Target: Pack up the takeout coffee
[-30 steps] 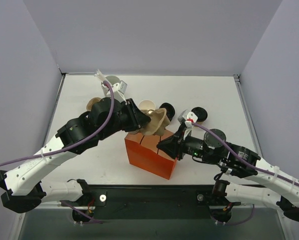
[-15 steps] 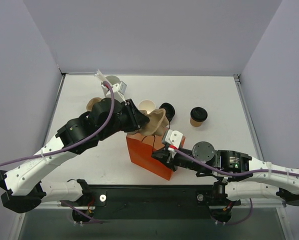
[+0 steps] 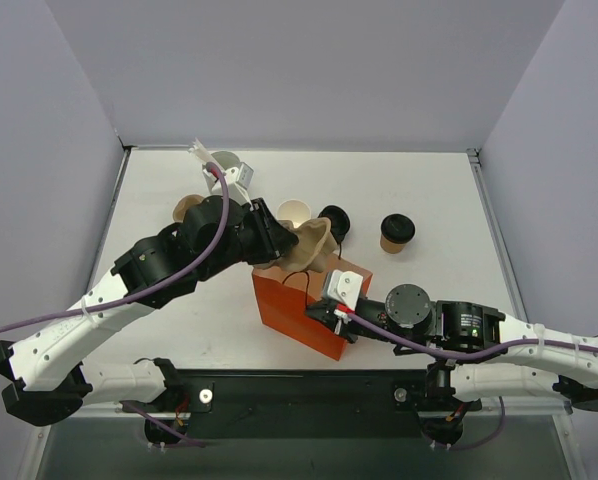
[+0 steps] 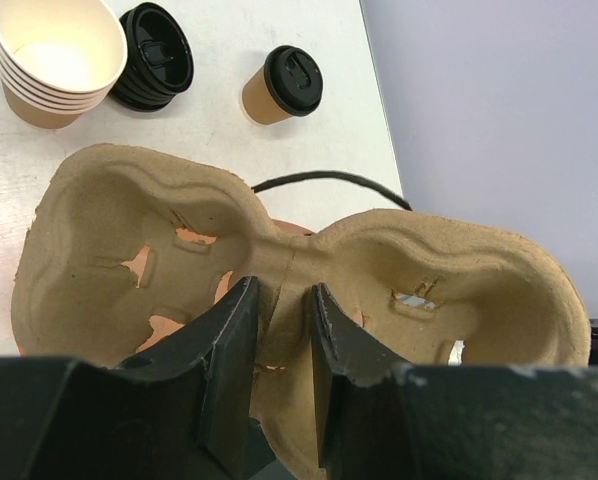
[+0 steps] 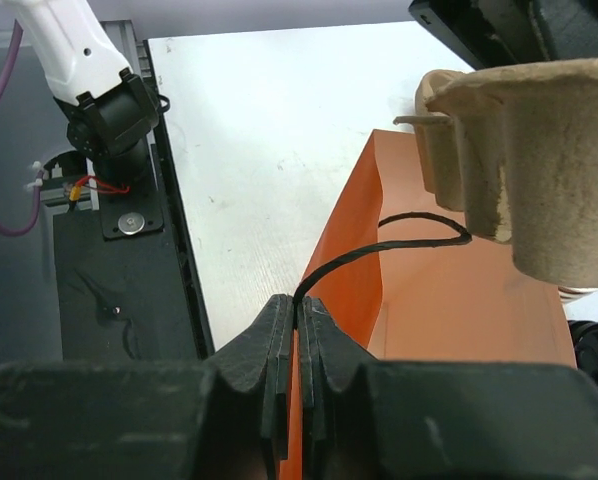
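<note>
Pulling bag handle (image 5: 351,257) nearer, right fingers (image 5: 274,345) clamped.

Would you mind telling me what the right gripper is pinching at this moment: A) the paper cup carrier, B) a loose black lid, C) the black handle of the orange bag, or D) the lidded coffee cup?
C: in the right wrist view the right gripper is closed on the thin black handle of the orange bag, while the cup carrier is clamped in the left gripper.

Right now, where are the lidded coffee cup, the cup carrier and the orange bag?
lidded coffee cup (image 3: 398,229), top view, black lid.
cup carrier (image 4: 89,240), left wrist view, inside one well.
orange bag (image 3: 291,312), top view, side wall.
</note>
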Controlling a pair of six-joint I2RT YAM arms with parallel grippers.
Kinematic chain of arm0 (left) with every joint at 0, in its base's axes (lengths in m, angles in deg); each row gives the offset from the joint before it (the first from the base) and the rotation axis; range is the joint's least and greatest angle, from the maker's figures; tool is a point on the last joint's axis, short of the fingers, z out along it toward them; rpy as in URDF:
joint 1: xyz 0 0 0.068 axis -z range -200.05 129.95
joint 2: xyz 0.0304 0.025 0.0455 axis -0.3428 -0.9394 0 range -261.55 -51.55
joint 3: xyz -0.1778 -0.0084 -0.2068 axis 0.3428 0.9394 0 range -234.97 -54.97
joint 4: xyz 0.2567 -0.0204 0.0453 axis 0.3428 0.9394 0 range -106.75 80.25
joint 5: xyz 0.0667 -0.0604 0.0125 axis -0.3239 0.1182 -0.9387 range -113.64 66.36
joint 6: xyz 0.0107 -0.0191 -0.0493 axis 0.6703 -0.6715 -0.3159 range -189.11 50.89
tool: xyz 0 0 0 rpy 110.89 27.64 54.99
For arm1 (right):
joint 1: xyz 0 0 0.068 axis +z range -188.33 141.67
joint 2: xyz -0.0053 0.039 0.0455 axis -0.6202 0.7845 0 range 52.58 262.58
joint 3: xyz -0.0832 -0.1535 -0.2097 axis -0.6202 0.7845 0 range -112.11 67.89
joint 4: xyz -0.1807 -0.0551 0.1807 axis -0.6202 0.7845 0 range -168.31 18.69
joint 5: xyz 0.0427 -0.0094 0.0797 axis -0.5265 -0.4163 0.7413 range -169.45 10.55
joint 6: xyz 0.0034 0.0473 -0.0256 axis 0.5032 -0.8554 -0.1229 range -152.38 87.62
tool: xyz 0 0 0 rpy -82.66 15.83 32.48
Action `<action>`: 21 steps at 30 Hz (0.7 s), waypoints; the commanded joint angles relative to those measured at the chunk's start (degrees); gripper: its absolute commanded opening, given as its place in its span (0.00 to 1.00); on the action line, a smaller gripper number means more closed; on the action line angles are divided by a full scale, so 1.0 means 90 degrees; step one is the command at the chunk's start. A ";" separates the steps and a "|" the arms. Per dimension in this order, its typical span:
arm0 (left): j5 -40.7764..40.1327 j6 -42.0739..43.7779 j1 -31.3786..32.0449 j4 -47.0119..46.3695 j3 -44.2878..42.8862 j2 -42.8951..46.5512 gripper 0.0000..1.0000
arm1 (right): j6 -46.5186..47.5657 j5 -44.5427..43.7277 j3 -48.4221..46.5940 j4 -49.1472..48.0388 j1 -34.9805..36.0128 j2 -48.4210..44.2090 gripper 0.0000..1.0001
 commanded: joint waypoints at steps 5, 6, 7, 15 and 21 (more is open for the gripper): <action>-0.0081 0.0124 0.0023 0.0058 -0.0046 0.0106 0.28 | 0.0398 0.0447 -0.0103 0.0204 0.0111 0.0005 0.00; -0.0091 0.0124 0.0013 0.0058 -0.0046 0.0097 0.28 | 0.0408 0.0438 -0.0112 0.0233 0.0112 0.0015 0.00; -0.0101 0.0124 0.0022 0.0078 -0.0046 0.0106 0.28 | 0.0418 0.0438 -0.0122 0.0253 0.0112 0.0025 0.00; 0.0123 0.0612 0.0032 0.0244 -0.0056 -0.0069 0.28 | 0.0126 -0.0372 -0.0113 -0.0078 0.0131 -0.0092 0.01; 0.0163 0.0798 0.0062 0.0371 0.0080 -0.0216 0.27 | 0.0057 -0.0470 -0.0093 -0.0108 0.0131 -0.0044 0.05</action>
